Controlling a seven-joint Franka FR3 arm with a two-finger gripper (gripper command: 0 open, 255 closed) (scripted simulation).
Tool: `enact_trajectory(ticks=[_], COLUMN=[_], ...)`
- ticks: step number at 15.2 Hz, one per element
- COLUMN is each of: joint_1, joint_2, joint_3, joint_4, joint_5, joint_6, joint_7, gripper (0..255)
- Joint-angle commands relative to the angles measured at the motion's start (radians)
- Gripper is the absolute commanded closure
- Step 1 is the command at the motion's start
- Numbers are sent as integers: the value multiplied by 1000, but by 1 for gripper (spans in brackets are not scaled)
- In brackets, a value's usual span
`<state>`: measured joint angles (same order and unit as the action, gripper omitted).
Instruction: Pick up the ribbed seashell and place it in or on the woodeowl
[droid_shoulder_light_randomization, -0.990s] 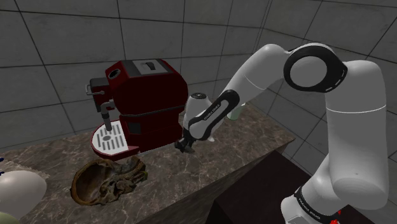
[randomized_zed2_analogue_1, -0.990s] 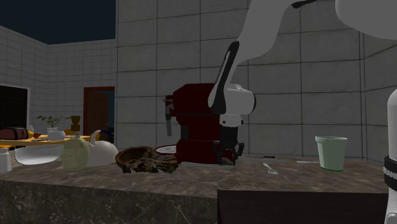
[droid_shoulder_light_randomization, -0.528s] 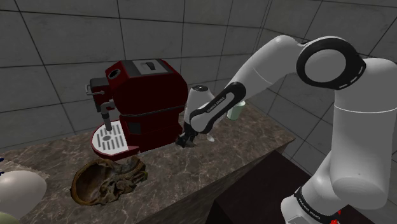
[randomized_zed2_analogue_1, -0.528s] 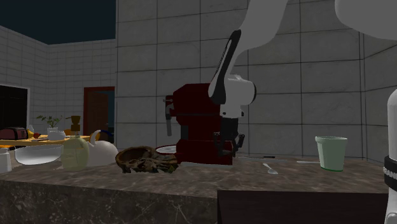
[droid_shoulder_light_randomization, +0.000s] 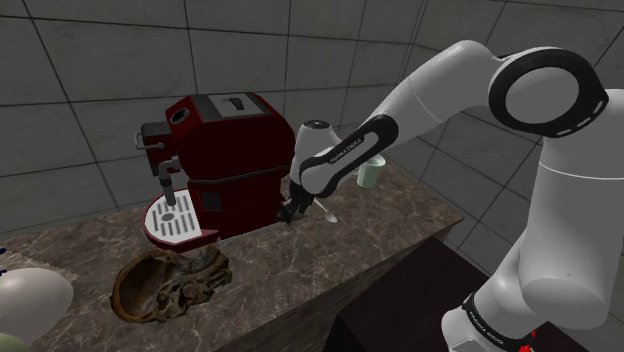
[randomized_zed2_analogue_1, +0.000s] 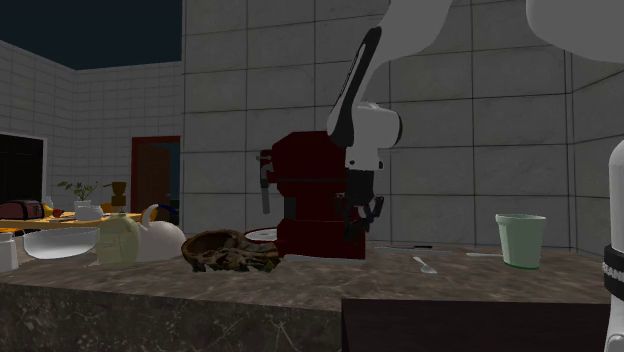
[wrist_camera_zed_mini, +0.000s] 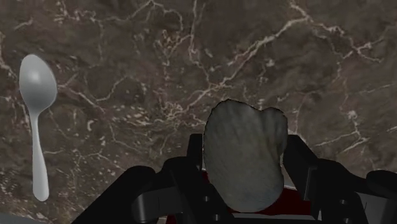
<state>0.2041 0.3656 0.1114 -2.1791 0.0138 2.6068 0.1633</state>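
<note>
Claw (droid_shoulder_light_randomization: 290, 212): it is seen clasped on the shell, which is gripped between the two black fingers. It is held a little above the surface, just beside the coffee machine.
Shell (wrist_camera_zed_mini: 245, 159): a grey ribbed shell is seen in the wrist view, with its wide end sticking out beyond the fingers. It is lifted off the surface and is well apart from the bowl.
Bowl (droid_shoulder_light_randomization: 165, 283): a brown, rough wooden bowl is placed on the surface, in front of the tray of the coffee machine, toward the shoulder view's lower left.
Coffee machine (droid_shoulder_light_randomization: 225, 160): a dark red machine is set against the tiled wall, between the bowl and the claw.
Spoon (wrist_camera_zed_mini: 35, 121): a pale spoon is laid flat on the surface near the claw, not touched by it.
Cup (randomized_zed2_analogue_1: 521, 238): a pale green cup is stood upright at the second exterior view's right.
Surface (droid_shoulder_light_randomization: 300, 270): dark brown marble with light veins.
</note>
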Motion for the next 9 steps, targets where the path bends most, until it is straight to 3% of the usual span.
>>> enact_trajectory(ticks=[1,9], joint_1=[-2,-6], joint_2=[-24,-107], joint_3=[2,7], joint_4=[0,9], joint_5=[3,13], joint_6=[-24,-116], joint_7=[-1,-5], gripper=[255,255])
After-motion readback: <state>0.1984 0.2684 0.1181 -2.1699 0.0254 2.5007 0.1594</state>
